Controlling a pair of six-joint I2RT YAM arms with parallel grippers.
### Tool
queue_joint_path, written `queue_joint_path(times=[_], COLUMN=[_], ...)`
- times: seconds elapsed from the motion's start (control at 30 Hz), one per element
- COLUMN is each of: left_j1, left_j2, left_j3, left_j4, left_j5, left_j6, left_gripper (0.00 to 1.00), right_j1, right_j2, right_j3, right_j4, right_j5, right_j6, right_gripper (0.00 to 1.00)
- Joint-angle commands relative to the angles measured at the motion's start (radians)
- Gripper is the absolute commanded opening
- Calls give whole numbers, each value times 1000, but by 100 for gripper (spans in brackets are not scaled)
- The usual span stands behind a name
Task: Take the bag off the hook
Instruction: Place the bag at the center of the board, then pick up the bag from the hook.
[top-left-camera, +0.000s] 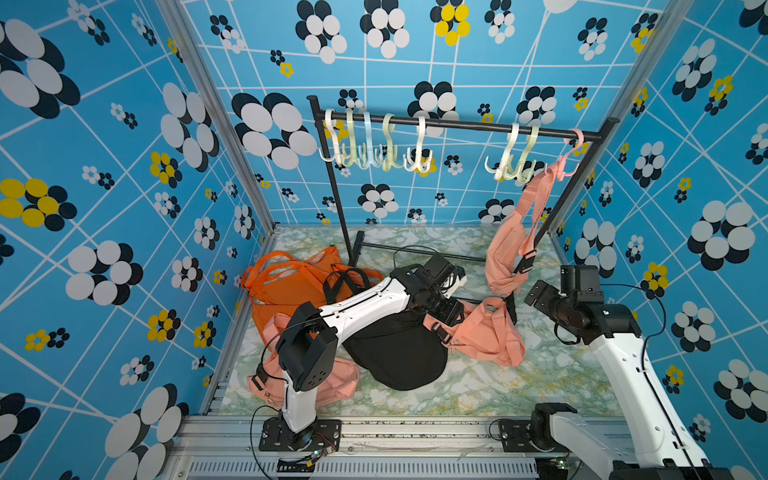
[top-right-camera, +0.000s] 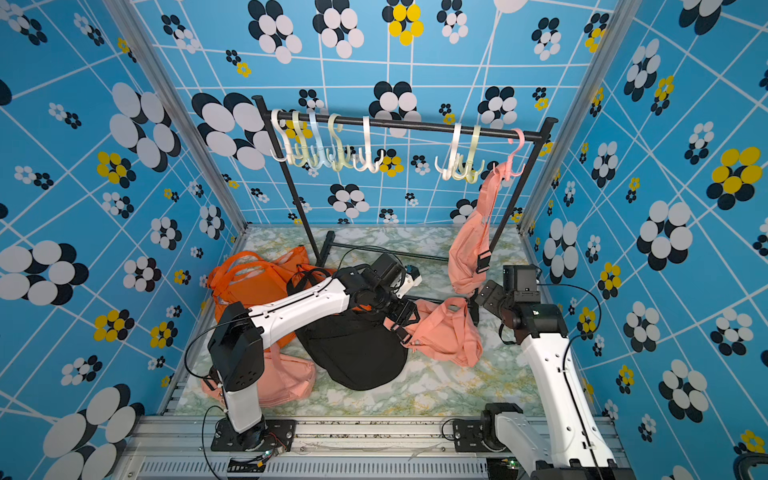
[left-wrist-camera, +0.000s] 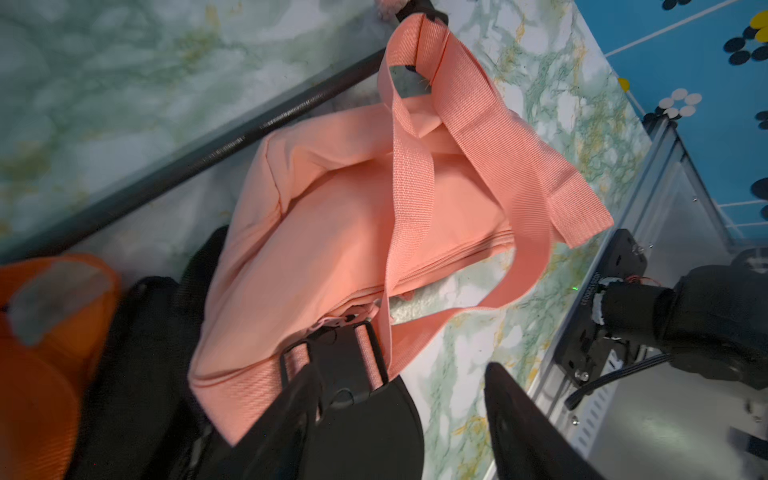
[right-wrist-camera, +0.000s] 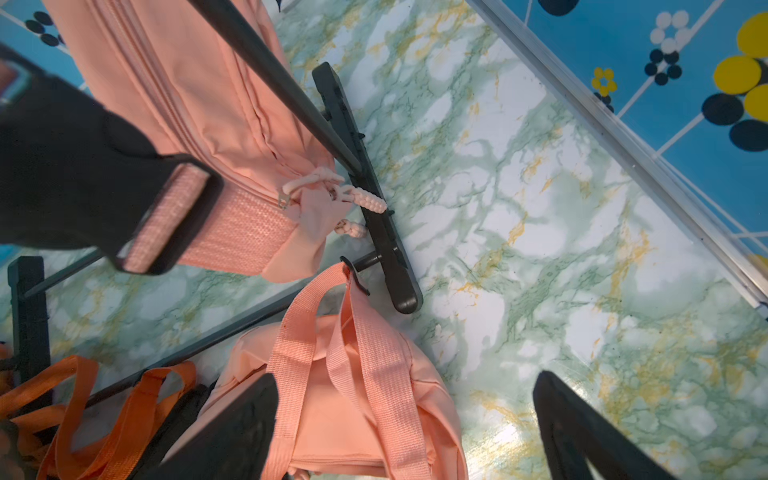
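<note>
Bag (top-left-camera: 505, 249) likely light, soft, limp; best taken by strap (top-left-camera: 540, 191) just below hook (top-left-camera: 575, 137); left gripper (left-wrist-camera: 401, 374), right gripper (right-wrist-camera: 405, 376) both released, empty.

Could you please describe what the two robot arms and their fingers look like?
The left arm and right arm have white shells, black joint housings and black base plates. Thin black cables loop beside the joints. The fingers are black tapered wedges.

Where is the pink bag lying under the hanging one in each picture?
In a top view: pink floor bag, right of middle, beside the black bag.
In a top view: same spot.
Left wrist: fills the middle.
Right wrist: bottom middle of the picture.
Shared landmark: the black rack foot by its strap.
</note>
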Motion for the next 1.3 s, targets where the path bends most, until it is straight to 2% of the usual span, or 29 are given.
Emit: queue_joint_path(times=[0.0, 0.07, 0.13, 0.33, 0.47, 0.57, 0.6, 0.63, 0.7, 0.73, 0.8, 0.9, 0.97, 1.1, 1.27], left_j1=[-5, -6, -5, -3, 6, 23, 30, 38, 54, 65, 83, 109, 126, 164, 216], left_j2=[-52, -19, 31, 130, 120, 99, 92, 78, 53, 40, 16, -6, -7, 15, 81], left_j3=[116, 184, 262, 380, 353, 315, 298, 279, 235, 216, 186, 183, 206, 287, 378], left_j4=[-19, -1, 8, 55, 81, 101, 109, 127, 163, 182, 211, 224, 217, 201, 248], left_j5=[-129, -121, -86, 39, 63, 80, 80, 82, 82, 82, 78, 64, 45, 10, -18], left_j6=[123, 128, 112, 37, 13, -13, -25, -37, -65, -80, -98, -92, -77, -57, -77], left_gripper=[82, 88, 99, 99, 99, 99, 99, 99, 99, 99, 99, 99, 99, 99, 99], right_j1=[-4, -3, -4, -3, -4, -4, -3, -3, 1, 13, 55, 133, 161, 175, 175], right_j2=[-25, -25, -9, 102, 194, 263, 288, 313, 350, 365, 385, 401, 402, 385, 344], right_j3=[25, 36, 56, 222, 347, 428, 454, 477, 513, 524, 543, 563, 564, 596, 622], right_j4=[77, 118, 143, 181, 207, 236, 244, 251, 264, 277, 287, 285, 286, 271, 157], right_j5=[-48, -91, -132, -198, -211, -230, -246, -268, -320, -338, -338, -349, -401, -590, -826], right_j6=[-50, -63, -67, -88, -123, -142, -143, -138, -110, -95, -86, -82, -68, -21, 15], right_gripper=[91, 87, 84, 87, 86, 79, 72, 59, 26, 12, 1, 0, 0, 0, 0])
